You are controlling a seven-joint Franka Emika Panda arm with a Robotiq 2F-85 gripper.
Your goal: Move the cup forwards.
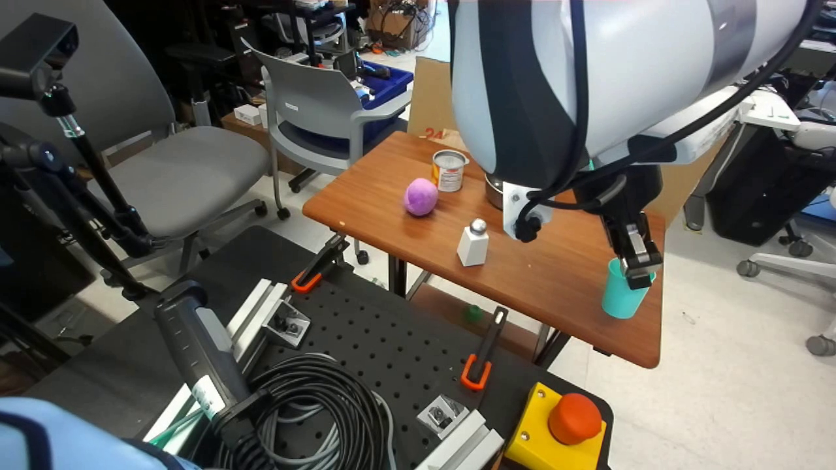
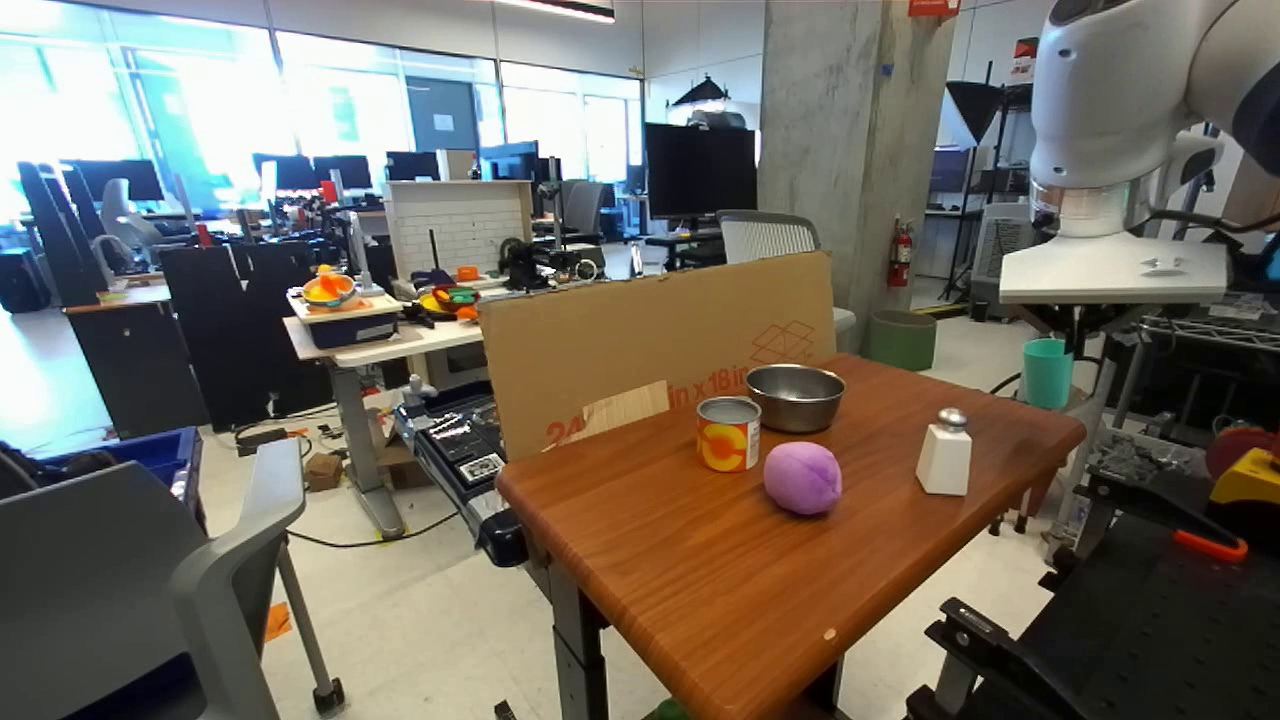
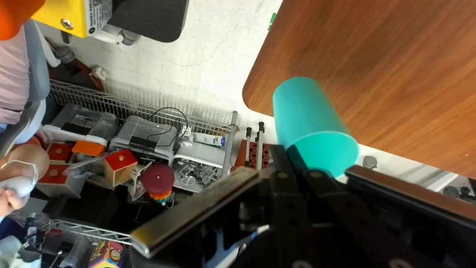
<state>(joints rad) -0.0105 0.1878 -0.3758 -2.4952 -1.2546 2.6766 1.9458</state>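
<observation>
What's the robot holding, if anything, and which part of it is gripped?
The teal cup, by its rim: the hand looks closed there, apparently with one finger inside and one outside.

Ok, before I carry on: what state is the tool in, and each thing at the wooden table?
Cup: mouth up, seemingly just clear of the table.
Tool: jaws closed, apparently on the cup's rim.
Shaker: upright, capped.
Can: upright; opened or not, can't tell.
Metal bowl: mouth up, inside bottom not visible.
Purple object: resting on the table.
</observation>
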